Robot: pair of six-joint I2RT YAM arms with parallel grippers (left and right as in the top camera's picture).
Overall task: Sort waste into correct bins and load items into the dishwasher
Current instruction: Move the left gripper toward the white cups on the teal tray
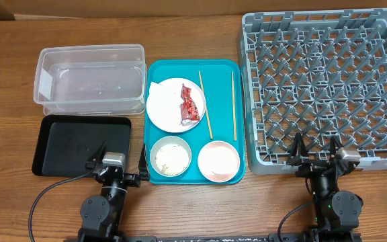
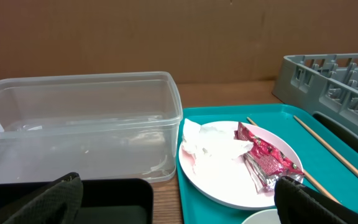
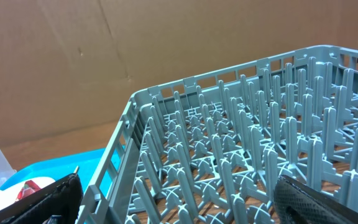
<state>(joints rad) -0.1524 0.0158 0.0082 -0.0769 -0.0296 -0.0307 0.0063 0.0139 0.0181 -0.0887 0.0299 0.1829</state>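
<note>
A pale plate (image 1: 170,105) on the teal tray (image 1: 227,74) holds a red snack wrapper (image 1: 189,105) and a white napkin (image 1: 158,91); all show in the left wrist view (image 2: 229,177), (image 2: 263,155), (image 2: 210,142). Two chopsticks (image 1: 204,104) (image 1: 234,105) lie on the tray. One bowl (image 1: 171,157) holds rice; the other bowl (image 1: 218,161) looks empty. The clear tub (image 1: 91,78) and black tray (image 1: 79,143) stand at left. The grey rack (image 1: 328,87) is at right. My left gripper (image 1: 118,158) is open near the black tray. My right gripper (image 1: 318,150) is open at the rack's front edge.
The teal tray lies between the bins and the rack. The rack's front wall (image 3: 126,162) lies below my right gripper. A brown cardboard wall (image 2: 166,37) backs the table. No tiny white cup is visible.
</note>
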